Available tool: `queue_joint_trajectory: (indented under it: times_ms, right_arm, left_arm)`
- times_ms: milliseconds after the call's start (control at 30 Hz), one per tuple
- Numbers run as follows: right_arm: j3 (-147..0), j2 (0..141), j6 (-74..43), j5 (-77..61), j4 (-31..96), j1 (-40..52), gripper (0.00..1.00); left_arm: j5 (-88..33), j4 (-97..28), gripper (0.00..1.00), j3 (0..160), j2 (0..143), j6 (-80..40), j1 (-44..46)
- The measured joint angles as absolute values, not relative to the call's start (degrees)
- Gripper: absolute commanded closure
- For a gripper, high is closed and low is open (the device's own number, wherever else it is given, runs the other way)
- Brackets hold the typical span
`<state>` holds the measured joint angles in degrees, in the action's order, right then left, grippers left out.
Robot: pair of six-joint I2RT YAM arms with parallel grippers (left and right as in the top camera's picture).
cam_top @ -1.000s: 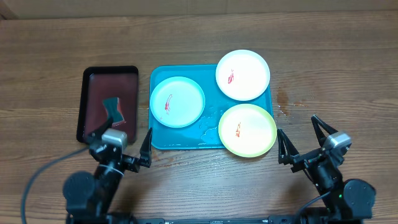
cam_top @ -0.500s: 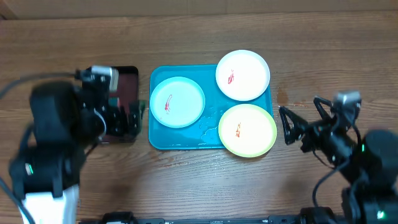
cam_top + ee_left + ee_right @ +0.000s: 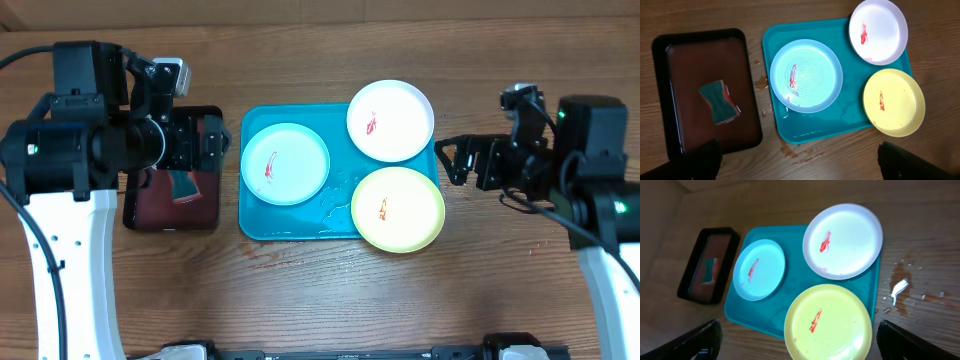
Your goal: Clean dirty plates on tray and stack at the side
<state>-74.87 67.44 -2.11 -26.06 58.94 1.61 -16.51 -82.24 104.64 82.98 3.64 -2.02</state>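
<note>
The turquoise tray holds three plates, each with a red smear. The light blue plate lies at its left. The white plate lies at its far right. The yellow-green plate lies at the near right, overhanging the rim. My left gripper is open above the dark red tray. My right gripper is open, right of the tray.
A black-rimmed dark red tray left of the turquoise tray holds a sponge. Brown wet stains mark the wood near the tray's front and right of it.
Both arms have risen from the table's near edge. The left gripper has moved up over the dark red tray. The right gripper has moved up beside the turquoise tray's right edge.
</note>
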Motion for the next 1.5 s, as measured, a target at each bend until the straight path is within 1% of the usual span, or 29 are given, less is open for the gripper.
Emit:
queue_joint_trajectory:
  times_ms: [133,233,300,367,533,700,833,1033,1100,1133,1167,1233,1300,1500]
  right_arm:
    - [-74.87,70.72,-1.72,-30.2,57.28,1.61,0.0]
    - [-74.89,72.62,-2.0,-32.29,54.87,1.93,0.09]
    - [-74.89,74.04,-3.18,-32.53,53.56,2.76,0.18]
    - [-74.89,75.66,-4.84,-31.94,52.23,4.14,0.22]
    - [-74.89,79.85,-10.44,-28.05,48.05,9.52,0.25]
    - [-74.89,84.79,-15.97,-21.5,43.07,17.37,0.32]
    - [-74.89,89.27,-19.66,-16.36,40.07,22.55,0.33]
    - [-74.89,95.33,-23.33,-10.98,34.89,26.46,0.41]
    - [-74.89,97.71,-24.03,-9.87,33.04,27.35,0.45]
    - [-74.89,98.89,-24.27,-9.54,32.14,27.73,0.49]
    - [-74.89,100.09,-24.38,-9.19,31.07,28.12,0.56]
    - [-74.89,102.83,-24.51,-8.78,28.95,28.99,0.63]
    - [-74.89,105.19,-25.12,-8.54,26.94,29.76,0.65]
    - [-74.89,109.95,-25.45,-8.12,21.74,31.48,0.65]
  left_arm:
    - [-16.99,-82.35,0.0,104.64,83.9,3.64,-2.02]
    - [-17.06,-82.3,0.0,104.64,83.94,3.64,-2.02]
    - [-17.21,-82.06,0.0,104.64,83.94,3.64,-2.02]
    - [-17.23,-81.01,0.0,104.64,83.94,3.64,-2.02]
    - [-17.12,-80.58,0.0,104.66,83.94,3.64,-2.02]
    - [-16.34,-80.58,0.0,104.75,84.4,3.44,-2.02]
    - [-14.46,-80.86,0.0,104.9,86.46,2.13,-2.02]
    - [-12.58,-81.1,0.01,104.95,90.78,0.8,-2.02]
    - [-11.99,-81.1,0.03,104.95,92.03,0.36,-2.02]
    - [-11.46,-81.1,0.04,104.95,92.75,0.05,-2.02]
    - [-10.83,-81.08,0.04,104.95,93.32,-0.21,-2.02]
    - [-9.39,-81.08,0.04,104.95,94.59,-1.19,-2.02]
    - [-8.08,-81.03,0.04,104.95,95.81,-1.96,-2.02]
    - [-6.5,-80.97,0.05,104.95,99.07,-3.09,-2.02]
